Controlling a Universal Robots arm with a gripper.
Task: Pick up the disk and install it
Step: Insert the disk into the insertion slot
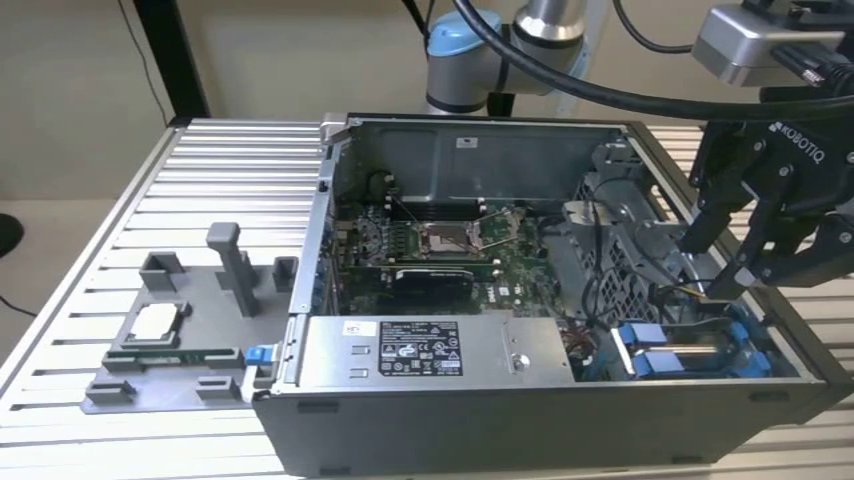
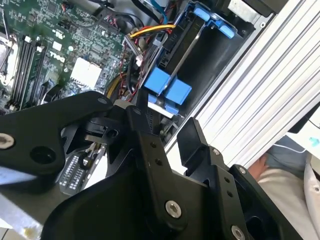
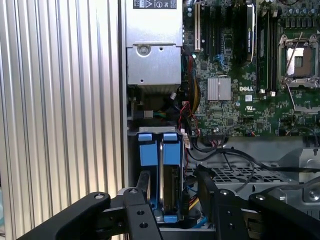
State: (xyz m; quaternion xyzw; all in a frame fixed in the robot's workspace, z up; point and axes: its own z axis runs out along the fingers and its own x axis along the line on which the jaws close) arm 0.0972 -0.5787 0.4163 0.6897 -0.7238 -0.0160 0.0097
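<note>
Exterior view: gripper [image 1: 710, 272] hangs over the computer case [image 1: 441, 420], above the disk [image 1: 697, 355].
Gripper: fingers spread wide, holding nothing.
Disk: on edge in its bay [image 2: 215, 70].

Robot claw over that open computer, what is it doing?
The robot arm's gripper hangs open above the corner of the computer case at the exterior view's right, and it holds nothing. The disk, in its blue bracket, sits down in the bay in that corner. In the first wrist view the fingers stand one on each side of the disk; whether they touch it I cannot tell.
</note>
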